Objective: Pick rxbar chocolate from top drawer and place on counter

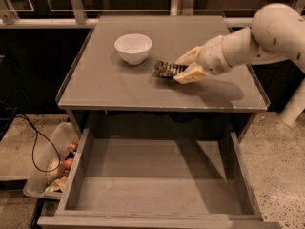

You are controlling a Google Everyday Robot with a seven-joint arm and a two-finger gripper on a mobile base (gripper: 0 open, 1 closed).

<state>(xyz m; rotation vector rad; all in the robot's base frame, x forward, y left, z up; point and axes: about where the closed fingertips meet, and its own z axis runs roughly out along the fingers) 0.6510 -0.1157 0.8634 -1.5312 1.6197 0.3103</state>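
Observation:
The rxbar chocolate [166, 70], a small black wrapper bar with white print, is at the counter's surface [105, 87], just right of the white bowl. My gripper [183, 67] reaches in from the right and is shut on the bar's right end, one finger behind it and one in front. I cannot tell whether the bar touches the counter or hangs just above it. The top drawer [78, 173] is pulled fully open below the counter, and its grey bottom shows nothing in it.
A white bowl [133, 48] stands on the counter at the back left of the bar. A clear plastic bin [44, 178] of small items sits on the floor left of the drawer, with a black cable [29, 128] beside it. Speckled floor lies to the right.

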